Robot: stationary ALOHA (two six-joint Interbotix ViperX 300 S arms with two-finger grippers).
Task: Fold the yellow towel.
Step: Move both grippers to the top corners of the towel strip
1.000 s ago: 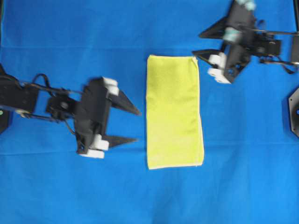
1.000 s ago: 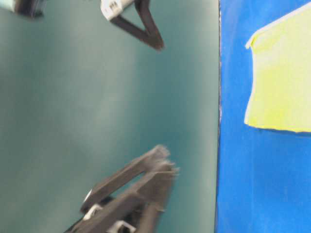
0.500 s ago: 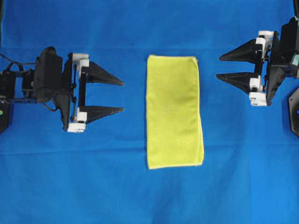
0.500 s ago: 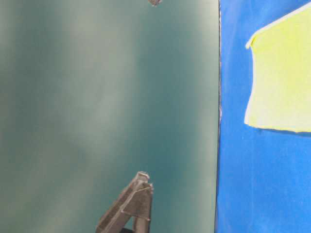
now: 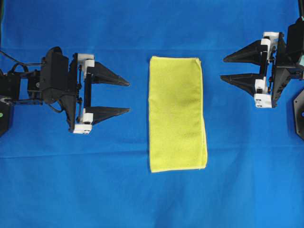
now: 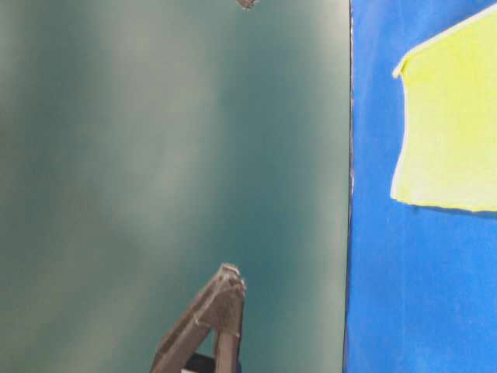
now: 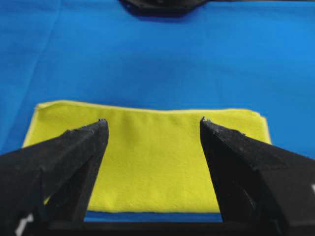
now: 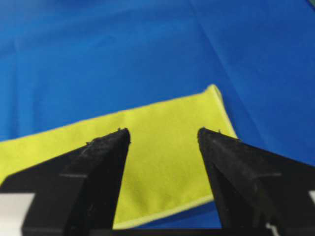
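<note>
The yellow towel (image 5: 176,113) lies flat on the blue cloth as a tall narrow rectangle, doubled over, with a paler hem along its edges. It also shows in the left wrist view as the yellow towel (image 7: 152,162), in the right wrist view as the yellow towel (image 8: 162,142), and at table level as the yellow towel (image 6: 454,132). My left gripper (image 5: 128,96) hovers left of it, open and empty, tips pointing at the towel's left edge. My right gripper (image 5: 222,69) is open and empty to the towel's upper right, tips pointing at it.
A large blue cloth (image 5: 152,199) covers the whole table. A black mount (image 5: 298,114) sits at the right edge. At table level one dark fingertip (image 6: 225,284) rises against a teal backdrop (image 6: 155,155).
Both arms swung from tilted, blurred poses to level ones facing the towel. In the last half second the left gripper crept slightly right and up. The towel has not moved.
</note>
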